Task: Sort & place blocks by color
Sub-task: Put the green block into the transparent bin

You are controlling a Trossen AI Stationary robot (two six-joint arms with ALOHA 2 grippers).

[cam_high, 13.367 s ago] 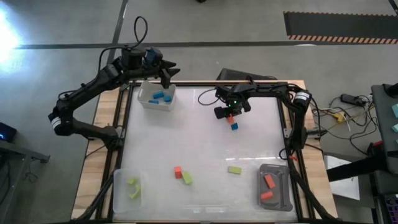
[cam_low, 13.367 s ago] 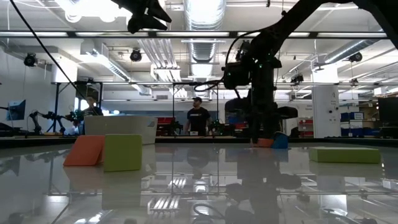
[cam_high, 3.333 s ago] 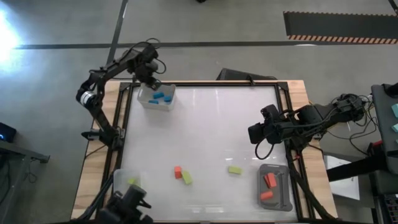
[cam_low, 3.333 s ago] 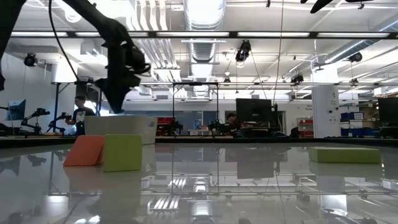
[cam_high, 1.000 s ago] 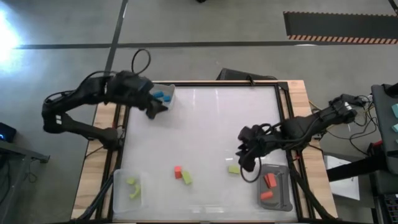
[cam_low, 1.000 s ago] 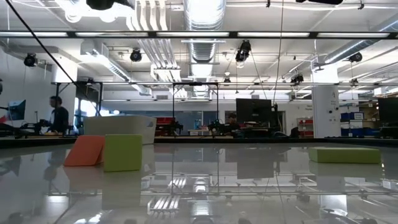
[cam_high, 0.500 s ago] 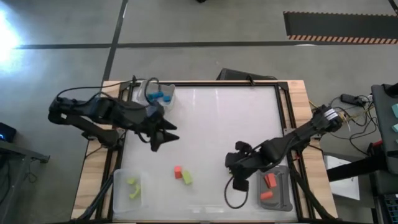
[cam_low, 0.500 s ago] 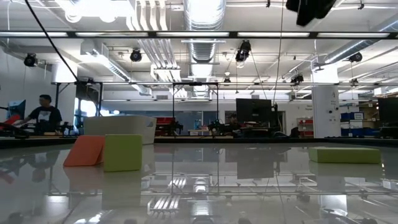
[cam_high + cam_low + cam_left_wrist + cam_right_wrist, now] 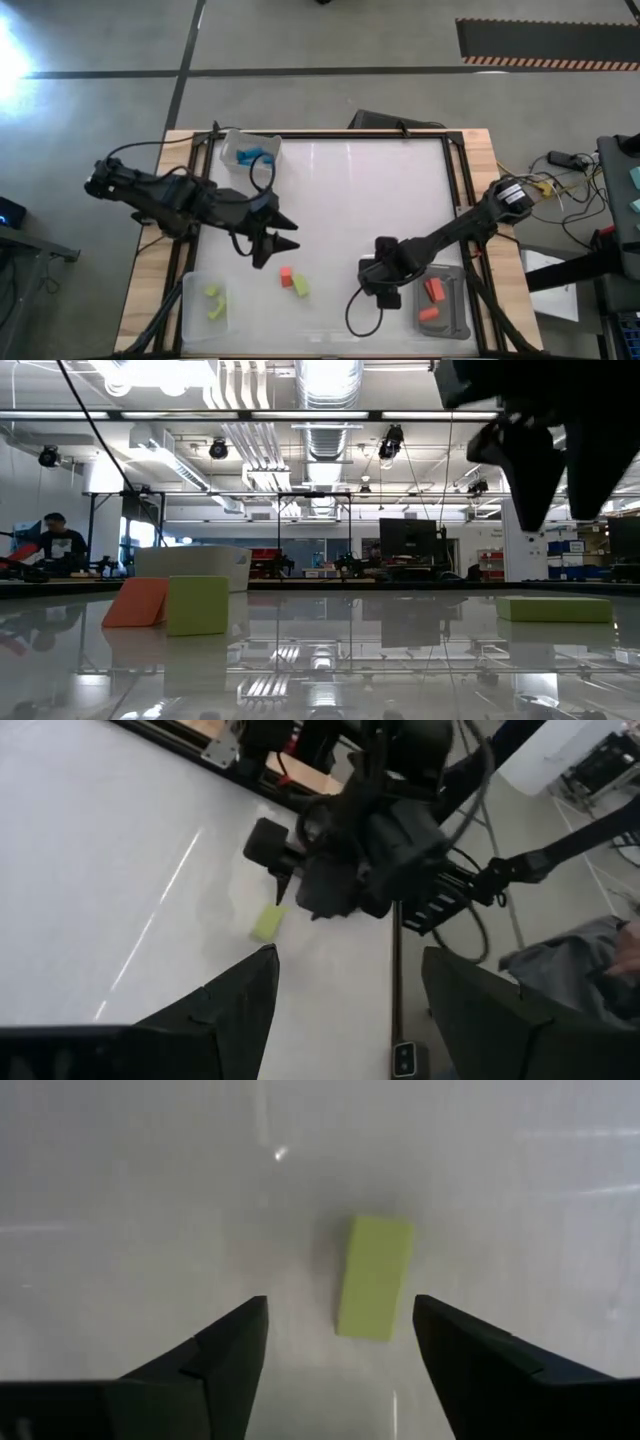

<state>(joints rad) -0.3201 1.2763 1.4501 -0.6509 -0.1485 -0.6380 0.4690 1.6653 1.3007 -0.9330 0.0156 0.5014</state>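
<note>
A yellow-green block [image 9: 374, 1277] lies flat on the white table, right of middle near the front. My right gripper [image 9: 340, 1345] hangs open just above it, fingers pointing down, touching nothing; from above, the gripper [image 9: 380, 276] hides the block. In the low view its fingers [image 9: 560, 475] hang over the block [image 9: 553, 609]. An orange-red block [image 9: 286, 272] and a second yellow-green block [image 9: 300, 286] lie side by side near the middle front. My left gripper [image 9: 277, 241] is open and holds nothing, just left of and beyond that pair.
A clear tray [image 9: 250, 152] with blue blocks stands at the far left corner. A clear tray [image 9: 196, 315] with two yellow-green blocks sits at the near left. A grey tray [image 9: 446, 305] with three orange-red blocks sits at the near right, close to my right gripper.
My left gripper has left the blue tray and swung toward the table's near edge, ending beside the orange-red and yellow-green pair. My right gripper has moved toward the near edge and now hangs over the single yellow-green block.
</note>
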